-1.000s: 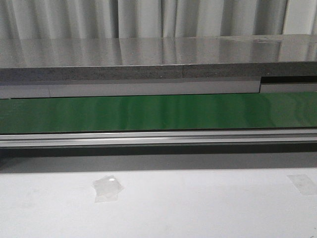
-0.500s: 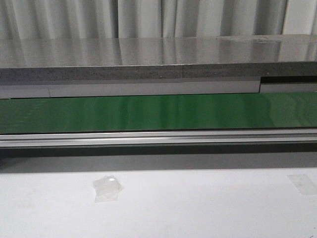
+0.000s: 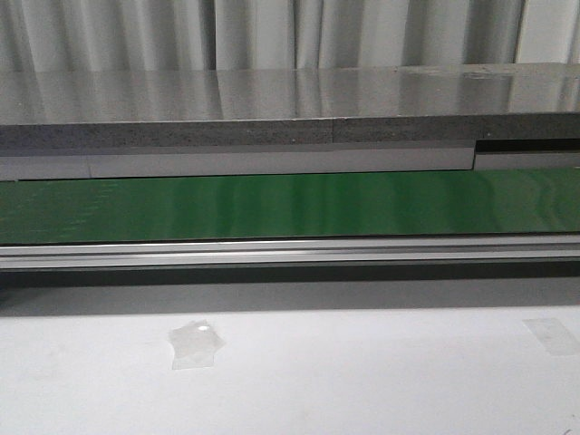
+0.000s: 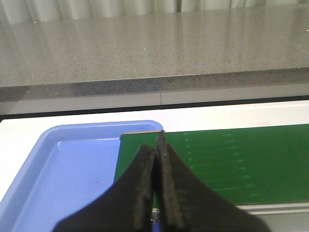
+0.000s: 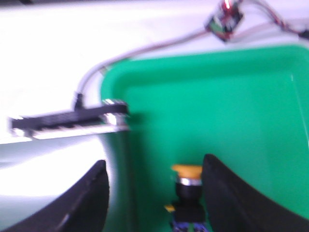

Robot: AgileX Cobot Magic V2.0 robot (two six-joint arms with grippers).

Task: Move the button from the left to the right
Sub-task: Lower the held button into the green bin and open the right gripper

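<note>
The button [image 5: 187, 186], with a yellow-orange head on a black body, lies inside a green tray [image 5: 231, 106] in the blurred right wrist view. My right gripper [image 5: 154, 162] is part open above it, with the button not gripped. My left gripper [image 4: 155, 145] is shut and empty, hovering over the end of the green belt [image 4: 231, 159] beside a blue tray [image 4: 72, 164]. The front view shows only the belt [image 3: 290, 207], with no gripper and no button.
A grey stone counter [image 3: 272, 109] runs behind the belt, and an aluminium rail [image 3: 290, 251] runs along its front. Two tape patches [image 3: 195, 343] lie on the white table. A black sensor bar [image 5: 67, 121] with a cable and a small circuit board [image 5: 223, 20] sit by the green tray.
</note>
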